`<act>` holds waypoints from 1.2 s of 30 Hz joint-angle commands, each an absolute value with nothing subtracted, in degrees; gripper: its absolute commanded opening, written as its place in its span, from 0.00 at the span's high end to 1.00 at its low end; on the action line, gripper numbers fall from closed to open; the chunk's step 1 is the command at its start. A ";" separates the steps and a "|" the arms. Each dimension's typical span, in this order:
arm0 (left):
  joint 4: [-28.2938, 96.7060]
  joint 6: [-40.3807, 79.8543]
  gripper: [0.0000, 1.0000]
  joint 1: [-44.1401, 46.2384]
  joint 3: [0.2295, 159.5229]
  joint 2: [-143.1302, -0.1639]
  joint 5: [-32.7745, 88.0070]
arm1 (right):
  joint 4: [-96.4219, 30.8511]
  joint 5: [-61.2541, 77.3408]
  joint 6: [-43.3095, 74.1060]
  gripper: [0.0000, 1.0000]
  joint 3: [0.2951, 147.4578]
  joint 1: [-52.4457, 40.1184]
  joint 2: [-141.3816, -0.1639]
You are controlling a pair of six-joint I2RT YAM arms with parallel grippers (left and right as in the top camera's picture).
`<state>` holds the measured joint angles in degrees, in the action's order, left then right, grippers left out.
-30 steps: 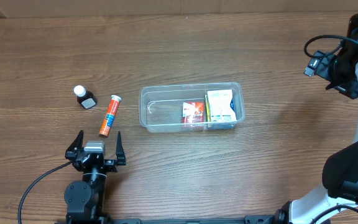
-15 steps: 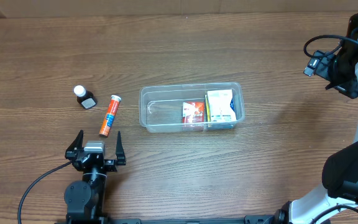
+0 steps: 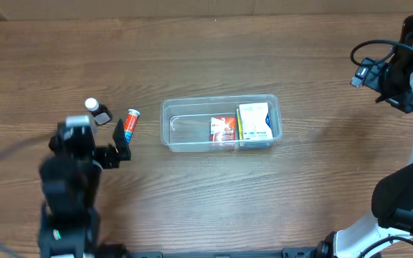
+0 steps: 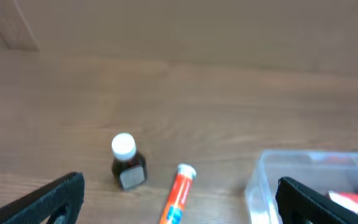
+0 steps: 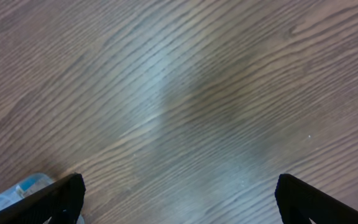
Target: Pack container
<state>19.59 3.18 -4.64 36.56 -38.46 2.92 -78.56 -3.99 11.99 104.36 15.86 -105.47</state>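
Observation:
The clear container [image 3: 171,132] lies mid-table and holds a red box [image 3: 223,129] and a white-and-green box [image 3: 254,122] in its right half. An orange tube [image 3: 131,120] and a small dark bottle with a white cap [image 3: 95,111] lie on the table left of it. My left gripper [image 3: 97,136] is open and empty, raised just in front of the tube and bottle. The left wrist view shows the bottle [image 4: 128,164], the tube [image 4: 178,193] and the container's corner [image 4: 260,186] between the wide-open jaws [image 4: 179,211]. My right gripper [image 5: 182,208] is open and empty over bare wood.
The right arm [image 3: 400,79] stands at the table's far right edge, well away from the container. A pale wooden strip [image 4: 11,25] lies at the table's back left. A bit of the container [image 5: 17,190] shows at the right wrist view's lower left.
My left arm has lifted from the front edge and moved back and left towards the tube and bottle, now covering part of the tube. The right arm has not moved.

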 commanded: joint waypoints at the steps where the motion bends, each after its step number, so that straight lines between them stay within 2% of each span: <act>1: 33.17 4.27 0.00 -6.70 55.13 -58.48 5.13 | -78.32 -4.40 11.97 0.00 105.84 15.84 -103.50; 3: 39.07 4.29 0.00 -6.70 61.23 -67.37 5.67 | -78.32 -4.40 11.97 0.00 105.84 15.84 -103.50; 7: 40.05 4.32 0.00 -6.70 62.04 -81.23 7.38 | -78.32 -4.40 11.97 0.00 105.84 15.84 -103.50; 10: 39.27 4.25 0.00 -6.79 62.72 -88.03 13.23 | -78.32 -4.40 11.97 0.00 105.84 15.84 -103.50; 14: 40.45 4.47 0.01 -6.79 66.96 -88.60 12.12 | -78.32 -4.40 11.97 0.00 105.82 15.84 -103.50; 17: 44.45 12.69 0.00 -6.85 71.70 -88.60 -1.06 | -78.32 -4.40 11.97 0.00 105.84 15.84 -103.50; 19: 44.14 14.52 0.00 -6.85 72.29 -88.60 -4.60 | -78.32 -4.40 11.97 0.00 105.84 15.84 -103.50; 24: 40.82 14.74 0.00 -6.85 72.27 -91.44 -9.63 | -78.32 -4.40 11.97 0.00 105.84 15.84 -103.50; 31: 35.55 13.69 0.00 -6.90 72.27 -101.08 -9.65 | -78.32 -4.40 11.97 0.00 105.84 15.84 -103.50; 32: 35.48 13.65 0.01 -6.90 72.27 -101.58 -9.65 | -78.30 -4.40 11.97 0.00 105.82 15.84 -103.50; 34: 35.14 13.65 0.09 -6.92 72.27 -101.89 -9.65 | -78.32 -4.40 11.97 0.00 105.82 15.84 -103.50; 36: 34.17 13.28 0.29 -6.92 72.27 -101.89 -9.67 | -78.32 -4.40 11.97 0.00 105.84 15.84 -103.50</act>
